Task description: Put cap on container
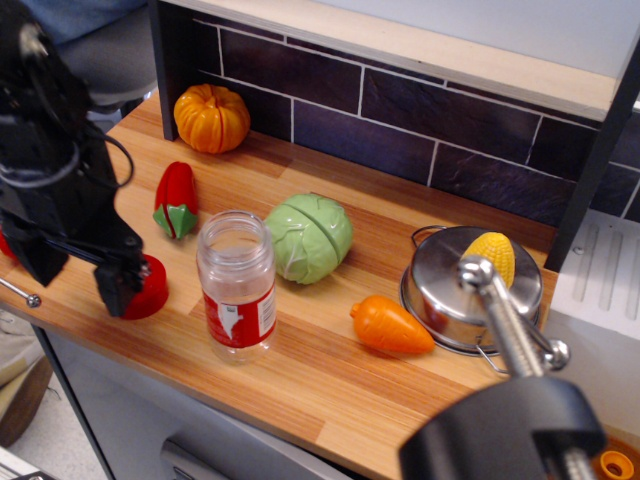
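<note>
The cap is a short red lid lying flat on the wooden counter near its front left edge; only its right part shows behind the gripper. The container is a clear jar with a red-and-white label, standing upright with its mouth open, just right of the cap. My black gripper hangs over the cap from the left, fingers spread apart, the right finger in front of the cap. It holds nothing that I can see.
A red pepper, an orange pumpkin, a green cabbage and a carrot lie on the counter. A steel pot holds a corn cob. A black clamp fills the front right.
</note>
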Motion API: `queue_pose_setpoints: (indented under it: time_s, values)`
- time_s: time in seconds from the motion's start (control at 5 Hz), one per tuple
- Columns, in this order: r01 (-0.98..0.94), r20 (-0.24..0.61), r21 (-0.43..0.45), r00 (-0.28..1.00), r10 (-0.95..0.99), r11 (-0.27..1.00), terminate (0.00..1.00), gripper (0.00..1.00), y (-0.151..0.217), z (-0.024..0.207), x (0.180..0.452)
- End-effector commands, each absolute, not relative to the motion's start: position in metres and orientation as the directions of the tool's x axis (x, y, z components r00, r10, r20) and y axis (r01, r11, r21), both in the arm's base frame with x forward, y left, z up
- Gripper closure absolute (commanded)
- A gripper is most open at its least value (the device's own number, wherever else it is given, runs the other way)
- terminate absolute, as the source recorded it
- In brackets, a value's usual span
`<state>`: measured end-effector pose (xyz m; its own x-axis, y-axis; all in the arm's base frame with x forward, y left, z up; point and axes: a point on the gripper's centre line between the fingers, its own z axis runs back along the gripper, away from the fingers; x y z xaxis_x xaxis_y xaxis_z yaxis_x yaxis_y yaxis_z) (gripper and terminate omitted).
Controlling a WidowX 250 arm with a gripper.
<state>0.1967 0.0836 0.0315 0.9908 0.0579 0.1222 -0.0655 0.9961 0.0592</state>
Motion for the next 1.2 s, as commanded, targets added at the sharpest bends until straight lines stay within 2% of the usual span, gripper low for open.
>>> queue_pose_setpoints:
  time_s: [0.0,0.2,0.8,1.0]
  values:
    - [-0.066,0.192,0.043,0.980,0.057,0.997,0.00,0.00,0.084,0.030,0.223]
    - [-0.063,0.209,0.053,0.977,0.051,0.997,0.00,0.00,0.085,0.025,0.234]
    - [-0.075,0.205,0.084,0.977,0.056,0.994,0.00,0.00,0.079,0.003,0.229]
    - [-0.105,0.160,0.085,0.983,0.091,0.991,0.00,1.00,0.075,0.018,0.234]
